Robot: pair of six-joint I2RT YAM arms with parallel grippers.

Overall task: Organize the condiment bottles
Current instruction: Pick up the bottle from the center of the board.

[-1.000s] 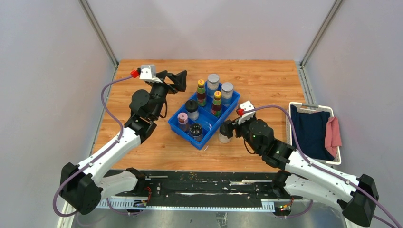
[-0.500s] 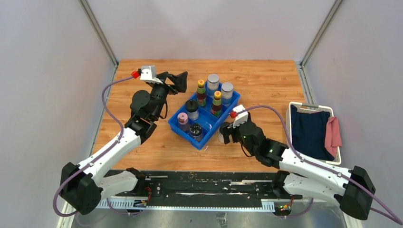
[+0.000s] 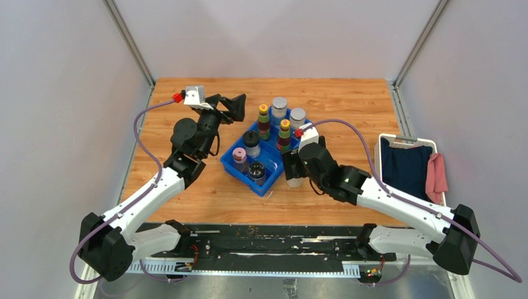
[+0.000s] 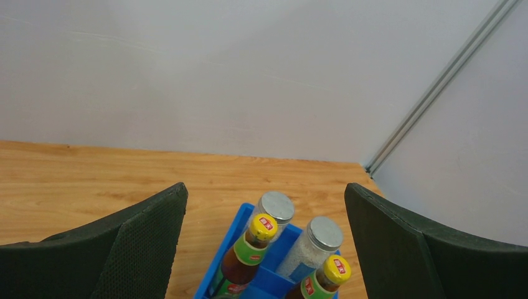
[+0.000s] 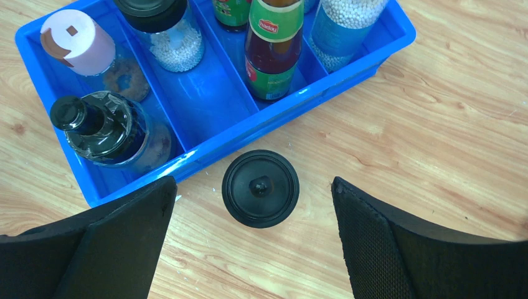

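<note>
Right hand: we are hanging our right hand [image 3: 290,168] right over the one jar that is outside the tray. Its two fingers are spread wide, one on each side of the jar, and they are holding nothing.
Jar left out: the black-lid jar [image 5: 260,188] is standing upright on the bench [image 5: 436,124]. It is sitting just beside the near wall of the blue tray [image 5: 205,156], not inside it.
Near end of the tray: we are seeing a pink-lid jar [image 5: 78,38], a dark bottle with a small black cap [image 5: 103,128] and a second black-lid jar [image 5: 165,28] sitting in there.
Far end of the tray: two tall bottles with yellow-red caps [image 4: 249,249] are standing next to two grey-lid jars [image 4: 314,246].
Left hand: our left hand [image 3: 231,107] is hovering by the far left side of the tray. Its fingers are spread apart and it is carrying nothing.
Done so far: we are counting seven bottles and jars already in the tray.
Left to do: we are thinking only the outside jar is waiting. We are guessing it is going into the bare spot in the middle part of the tray, once the right hand pinches and lifts it.
</note>
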